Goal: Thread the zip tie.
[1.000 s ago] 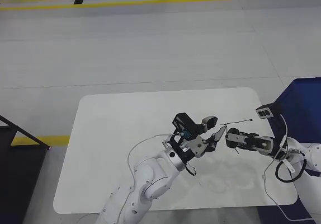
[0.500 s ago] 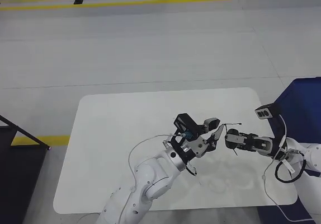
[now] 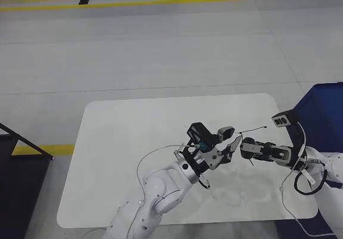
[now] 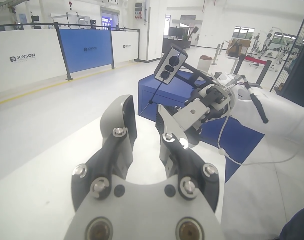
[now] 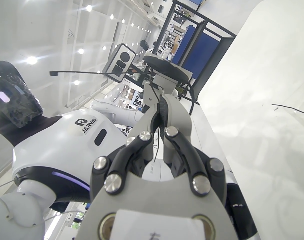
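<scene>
The zip tie [image 5: 77, 72] was pinched between the pressed-together fingers of the right hand [image 5: 155, 101]. Its tail ran down through the gap between the finger links toward the wrist. Past the fingertips the strip bent sharply and ran sideways, ending in a small square head. In the top view the tie [image 3: 255, 129] reached out from the right hand [image 3: 245, 145], away from the left hand [image 3: 232, 134]. The left hand [image 4: 145, 111] was partly open and held nothing. It sat just beside the right hand's fingertips, with the tie [image 4: 157, 91] showing just beyond its gap. Both hands hung above the surface [image 3: 129, 155].

Half a second earlier the tie's free end had looked shorter and lower in the top view. Now it stood out at about the same reach as a second before. Both hands kept much the same pose throughout.

The tie was a thin, flexible black strip. The fingers were pale grey and wedge-shaped, with black ribbed pads and round metal pivots at the links. The surface was a smooth white slab with rounded corners. Another thin dark strand [image 5: 292, 109] lay flat on it, well apart from the right hand.
</scene>
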You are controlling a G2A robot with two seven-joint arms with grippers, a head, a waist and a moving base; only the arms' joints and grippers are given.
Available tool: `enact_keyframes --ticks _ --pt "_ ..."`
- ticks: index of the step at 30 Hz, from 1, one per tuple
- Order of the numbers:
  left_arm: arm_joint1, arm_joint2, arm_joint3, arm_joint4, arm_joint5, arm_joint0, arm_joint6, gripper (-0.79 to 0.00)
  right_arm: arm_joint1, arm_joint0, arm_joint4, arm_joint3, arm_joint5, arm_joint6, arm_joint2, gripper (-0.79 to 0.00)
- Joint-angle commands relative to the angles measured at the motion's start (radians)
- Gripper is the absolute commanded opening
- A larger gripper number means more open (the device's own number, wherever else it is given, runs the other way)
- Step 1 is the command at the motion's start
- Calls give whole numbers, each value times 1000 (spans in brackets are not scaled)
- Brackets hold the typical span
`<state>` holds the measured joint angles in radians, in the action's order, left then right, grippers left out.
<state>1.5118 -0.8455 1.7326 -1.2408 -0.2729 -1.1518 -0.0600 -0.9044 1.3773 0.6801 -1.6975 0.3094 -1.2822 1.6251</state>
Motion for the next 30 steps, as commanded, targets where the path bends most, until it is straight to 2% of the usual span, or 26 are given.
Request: enact_keyframes --ticks 1,9,20,30 --pt "0 -1 1 -4 2 -1 0 -625 0 -1 2 0 -8 -5 -1 -785" --pt "-1 1 -1 -62 24 1 20 -650 1 -12 15 9 -46 -25 -11 -785" --pt "-5 -3 -20 -133 19 -2 32 -628 1 -31 46 32 -93 -34 -22 -785" --pt "-6 -6 -18 -129 9 -8 30 -634 0 -38 46 38 -109 -36 -31 -785"
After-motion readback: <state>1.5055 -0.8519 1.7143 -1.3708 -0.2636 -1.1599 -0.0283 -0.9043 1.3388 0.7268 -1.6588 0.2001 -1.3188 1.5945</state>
